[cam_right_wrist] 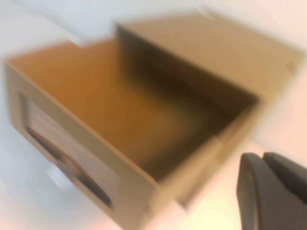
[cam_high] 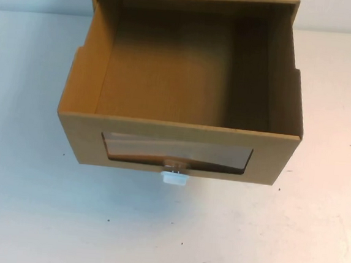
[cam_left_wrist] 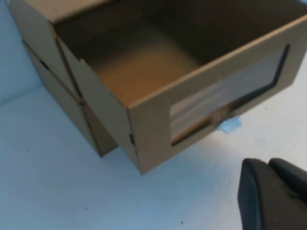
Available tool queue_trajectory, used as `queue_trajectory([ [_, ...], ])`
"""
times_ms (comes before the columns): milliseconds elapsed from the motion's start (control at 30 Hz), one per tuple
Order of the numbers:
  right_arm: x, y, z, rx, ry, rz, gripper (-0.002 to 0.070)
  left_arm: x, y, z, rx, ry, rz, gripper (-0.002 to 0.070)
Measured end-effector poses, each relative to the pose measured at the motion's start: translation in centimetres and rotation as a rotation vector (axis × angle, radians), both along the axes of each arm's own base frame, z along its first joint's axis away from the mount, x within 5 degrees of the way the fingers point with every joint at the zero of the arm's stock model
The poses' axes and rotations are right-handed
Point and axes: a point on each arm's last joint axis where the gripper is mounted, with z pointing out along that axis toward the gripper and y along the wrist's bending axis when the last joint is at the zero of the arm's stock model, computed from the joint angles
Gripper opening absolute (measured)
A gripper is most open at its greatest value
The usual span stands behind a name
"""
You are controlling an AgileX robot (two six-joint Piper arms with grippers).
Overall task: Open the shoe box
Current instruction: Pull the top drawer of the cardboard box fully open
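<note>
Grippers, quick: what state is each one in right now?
Left gripper: near the front left corner of the box, touching nothing; open or shut cannot be told.
Right gripper: shut, empty, off the box's right side.

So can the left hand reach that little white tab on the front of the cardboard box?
Probably yes. The left hand hovers above the white table before the open brown cardboard box, with nothing between it and the small white tab. The right hand hangs beside the box.
</note>
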Motion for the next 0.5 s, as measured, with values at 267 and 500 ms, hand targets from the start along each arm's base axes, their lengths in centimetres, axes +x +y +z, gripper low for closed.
queue_trajectory([
  [267,-0.5,-4.5,-1.2,-0.058,0.096,-0.053,-0.0013,0.2,0.3,-1.3,0.053,0.015,-0.106,-0.0006],
  [500,-1.1,-6.0,-1.6,-0.022,0.144,-0.008,-0.0013,0.5,0.7,-0.2,-0.052,-0.068,-0.047,-0.0006],
])
